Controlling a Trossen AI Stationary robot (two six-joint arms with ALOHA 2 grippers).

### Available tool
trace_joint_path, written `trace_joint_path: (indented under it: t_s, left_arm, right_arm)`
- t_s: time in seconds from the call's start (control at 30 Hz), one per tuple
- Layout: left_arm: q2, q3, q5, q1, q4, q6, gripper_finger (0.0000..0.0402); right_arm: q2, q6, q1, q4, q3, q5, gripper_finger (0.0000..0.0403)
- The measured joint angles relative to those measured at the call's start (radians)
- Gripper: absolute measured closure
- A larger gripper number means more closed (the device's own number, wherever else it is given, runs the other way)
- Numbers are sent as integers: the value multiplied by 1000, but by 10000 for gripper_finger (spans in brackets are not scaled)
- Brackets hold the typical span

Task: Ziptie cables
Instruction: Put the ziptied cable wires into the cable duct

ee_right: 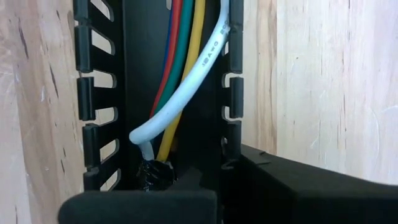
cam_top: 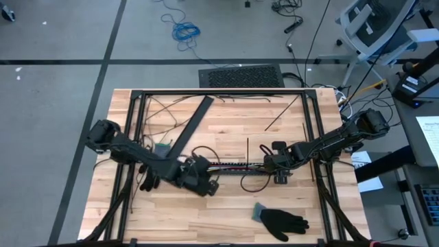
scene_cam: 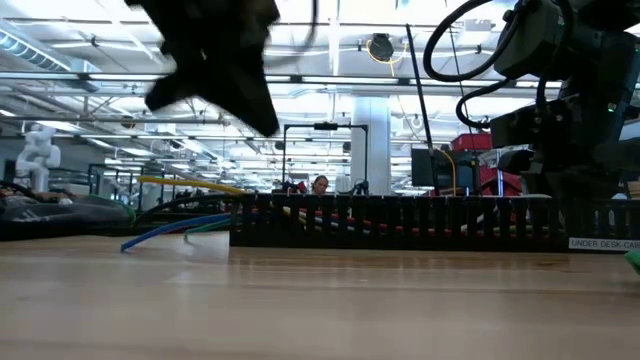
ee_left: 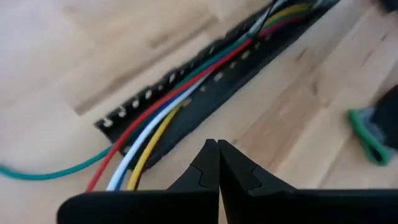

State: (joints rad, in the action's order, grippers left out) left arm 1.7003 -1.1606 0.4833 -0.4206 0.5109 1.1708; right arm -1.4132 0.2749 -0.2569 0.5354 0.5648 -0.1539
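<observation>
Here the left hand (ee_left: 217, 163) has its two fingers pressed together, holding nothing, well above the wooden tabletop (cam_top: 206, 213) beside one end of the black slotted strip (ee_left: 205, 93). The cables (ee_left: 186, 93) lie along inside that strip, their loose ends spilling out near this hand. The right hand (cam_top: 278, 165) is closed too, at the strip's other end. A black glove (cam_top: 281, 219) lies nearby.
</observation>
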Motion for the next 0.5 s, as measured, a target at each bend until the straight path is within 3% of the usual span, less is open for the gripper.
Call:
trace_joint_path:
  t_s: [0.1, 0.3, 0.5]
  left_arm:
    - [54, 19, -109, 37, 13, -8, 400]
    - [72, 14, -205, 47, 40, -81, 401]
    - [78, 16, -194, 47, 169, -79, 401]
  right_arm:
    - [0, 0, 0, 0, 0, 0, 403]
    - [0, 2, 0, 0, 0, 0, 403]
    - [0, 24, 0, 0, 0, 0, 403]
